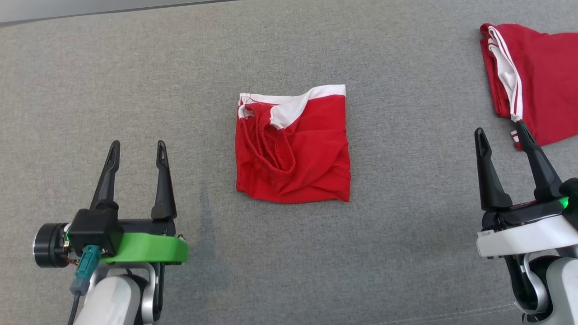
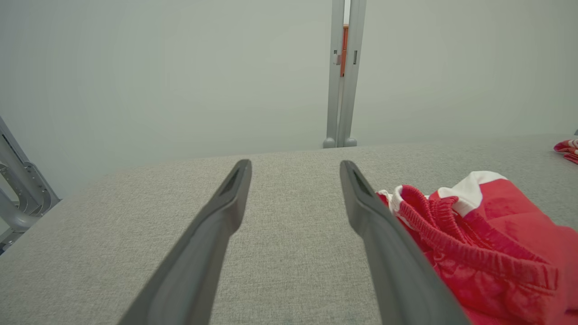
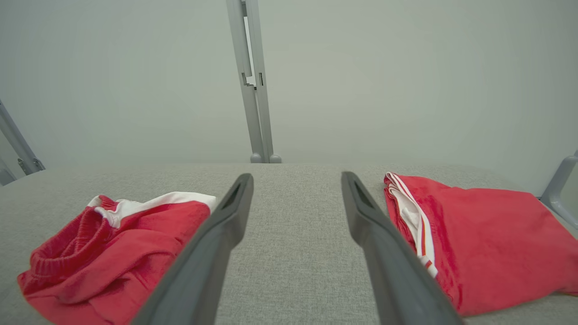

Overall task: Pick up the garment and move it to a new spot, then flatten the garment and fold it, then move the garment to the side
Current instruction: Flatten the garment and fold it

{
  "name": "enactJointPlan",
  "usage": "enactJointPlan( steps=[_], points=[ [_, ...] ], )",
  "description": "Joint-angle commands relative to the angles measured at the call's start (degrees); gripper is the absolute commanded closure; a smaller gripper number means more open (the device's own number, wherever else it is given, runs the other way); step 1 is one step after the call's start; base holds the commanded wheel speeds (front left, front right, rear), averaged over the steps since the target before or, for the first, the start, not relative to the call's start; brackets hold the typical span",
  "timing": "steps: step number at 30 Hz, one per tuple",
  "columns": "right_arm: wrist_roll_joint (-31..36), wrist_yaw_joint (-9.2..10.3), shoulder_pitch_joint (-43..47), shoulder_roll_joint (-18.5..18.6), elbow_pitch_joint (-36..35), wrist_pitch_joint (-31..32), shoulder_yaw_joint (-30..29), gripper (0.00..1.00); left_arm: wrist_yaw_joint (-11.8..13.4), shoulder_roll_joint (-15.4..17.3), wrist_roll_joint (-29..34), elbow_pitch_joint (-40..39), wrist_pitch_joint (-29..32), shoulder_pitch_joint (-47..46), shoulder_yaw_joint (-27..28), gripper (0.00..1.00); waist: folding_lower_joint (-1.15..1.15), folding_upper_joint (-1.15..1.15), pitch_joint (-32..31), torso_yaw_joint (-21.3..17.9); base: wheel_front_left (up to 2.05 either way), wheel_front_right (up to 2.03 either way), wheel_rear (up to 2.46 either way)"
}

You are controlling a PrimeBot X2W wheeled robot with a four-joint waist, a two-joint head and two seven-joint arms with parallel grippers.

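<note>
The garment [image 1: 293, 149] is a red piece with a white band and a gathered elastic waistband. It lies folded into a rough square at the middle of the grey fabric-covered table [image 1: 135, 67]. My left gripper [image 1: 138, 145] hovers open to its left, nothing between the fingers. In the left wrist view the garment [image 2: 496, 239] lies just right of the open left gripper [image 2: 295, 166]. My right gripper [image 1: 499, 128] stands open well to the garment's right. In the right wrist view the garment [image 3: 113, 253] lies left of the right gripper [image 3: 296, 177].
A second folded red garment with white side stripes [image 1: 528, 81] [image 3: 487, 234] lies at the far right, close to my right gripper's outer finger; it sits right of the fingers. A grey metal post [image 2: 342, 72] rises behind the table's far edge.
</note>
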State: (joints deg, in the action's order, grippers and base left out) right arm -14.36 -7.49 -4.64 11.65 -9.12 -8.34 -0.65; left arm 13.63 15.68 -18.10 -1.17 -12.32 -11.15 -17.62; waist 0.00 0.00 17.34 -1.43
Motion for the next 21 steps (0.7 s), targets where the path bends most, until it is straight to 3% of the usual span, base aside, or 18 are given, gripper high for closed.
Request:
enactJointPlan(
  steps=[1, 4, 5, 6, 7, 12, 21],
  points=[
    [0.4, 0.01, 0.7, -0.1, -0.3, 0.2, -0.2, 0.00, 0.3, 0.5, -0.3, -0.2, 0.1, 0.6, 0.0, 0.00, 0.00, 0.00, 0.0, 0.1, 0.00, 0.00, 0.00],
    [0.6, 0.01, 0.5, -0.3, 0.1, 1.2, -0.4, 0.00, 0.4, 0.5, -0.2, -0.3, 0.1, 0.4, -0.2, 0.00, 0.00, 0.00, 0.1, 0.2, 0.00, 0.00, 0.00],
    [0.8, 0.01, 0.2, -0.5, 0.6, 2.0, -0.5, 0.51, 0.3, 0.5, -0.3, -0.4, 0.1, 0.2, -0.3, 0.00, 0.00, 0.00, 0.2, 0.4, 0.00, 0.00, 0.00],
    [0.9, 0.01, -0.6, -0.8, 0.6, 2.1, -0.3, 0.68, 0.3, 0.5, -0.2, -0.5, 0.1, -0.1, -0.3, 0.00, 0.00, 0.00, 0.5, 0.5, 0.00, 0.00, 0.00],
    [0.9, 0.00, -1.5, -0.9, 1.2, 2.7, 0.5, 1.00, 0.2, 0.4, -0.2, -0.6, 0.1, -0.6, -0.4, 0.00, 0.00, 0.00, 0.8, 0.7, 0.00, 0.00, 0.00],
    [0.1, 0.00, -6.3, -1.9, 5.4, 3.5, 7.5, 1.00, 0.0, 0.2, 0.1, -0.4, -0.3, -2.0, -0.7, 0.00, 0.00, 0.00, 2.1, 1.8, 0.00, 0.00, 0.00],
    [-3.6, 0.01, -18.4, -5.7, 21.6, 2.0, 24.7, 1.00, -0.8, -1.3, -0.2, 0.8, -1.3, -4.0, -1.8, 0.00, 0.00, 0.00, 3.9, 5.2, 0.00, 0.00, 0.00]
  ],
)
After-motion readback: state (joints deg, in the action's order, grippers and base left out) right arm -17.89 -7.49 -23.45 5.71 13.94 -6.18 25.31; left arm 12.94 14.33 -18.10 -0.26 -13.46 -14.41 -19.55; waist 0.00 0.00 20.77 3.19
